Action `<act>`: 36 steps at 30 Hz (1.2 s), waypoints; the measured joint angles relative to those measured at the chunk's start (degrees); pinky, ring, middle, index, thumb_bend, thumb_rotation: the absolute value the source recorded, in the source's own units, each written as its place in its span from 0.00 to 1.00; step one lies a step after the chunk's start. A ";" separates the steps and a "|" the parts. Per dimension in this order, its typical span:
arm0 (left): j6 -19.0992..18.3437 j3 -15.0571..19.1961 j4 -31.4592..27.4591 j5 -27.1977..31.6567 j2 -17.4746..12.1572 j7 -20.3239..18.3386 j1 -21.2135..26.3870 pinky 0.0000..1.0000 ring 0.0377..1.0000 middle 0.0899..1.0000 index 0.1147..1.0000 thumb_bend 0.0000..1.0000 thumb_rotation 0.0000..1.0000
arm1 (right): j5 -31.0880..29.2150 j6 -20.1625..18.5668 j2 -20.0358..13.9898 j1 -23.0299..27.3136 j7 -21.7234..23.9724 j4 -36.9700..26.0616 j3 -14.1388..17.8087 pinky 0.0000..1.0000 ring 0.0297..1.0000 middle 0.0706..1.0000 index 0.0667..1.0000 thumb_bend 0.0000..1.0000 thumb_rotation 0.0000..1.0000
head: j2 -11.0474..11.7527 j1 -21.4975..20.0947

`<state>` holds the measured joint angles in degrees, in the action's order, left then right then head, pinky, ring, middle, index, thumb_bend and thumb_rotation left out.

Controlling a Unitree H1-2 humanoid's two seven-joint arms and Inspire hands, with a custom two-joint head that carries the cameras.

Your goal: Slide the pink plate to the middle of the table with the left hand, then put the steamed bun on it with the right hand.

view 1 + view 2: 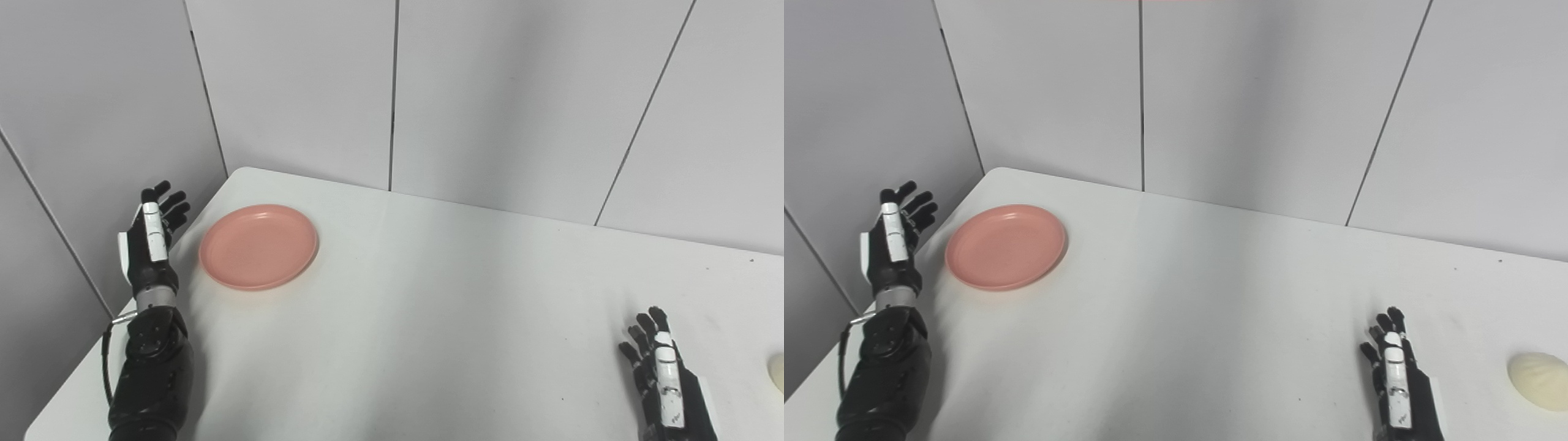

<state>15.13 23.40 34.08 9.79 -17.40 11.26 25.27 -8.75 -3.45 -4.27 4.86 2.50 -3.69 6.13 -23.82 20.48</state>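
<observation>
A pink plate (258, 246) lies flat near the far left corner of the white table (441, 294). My left hand (152, 236) is raised at the table's left edge, just left of the plate and apart from it, open with fingers spread and empty. A pale steamed bun (1540, 380) lies near the table's right front. My right hand (1393, 373) is low at the front right, left of the bun and apart from it, open and empty.
Grey wall panels (392, 92) stand close behind the table and along its left side, right by my left hand. The table's rounded far left corner (245, 171) is just beyond the plate.
</observation>
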 measured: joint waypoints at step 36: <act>-5.22 -6.15 -1.45 1.29 0.80 -2.01 -0.69 0.89 0.83 0.80 0.81 0.82 1.00 | 0.50 -0.62 -0.09 -0.23 -0.78 -0.74 -0.14 1.00 0.97 0.96 0.98 0.40 0.94 | -0.35 0.00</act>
<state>9.91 17.25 32.63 11.08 -16.60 9.24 24.58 -8.25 -4.07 -4.36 4.63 1.72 -4.43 5.99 -24.17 20.48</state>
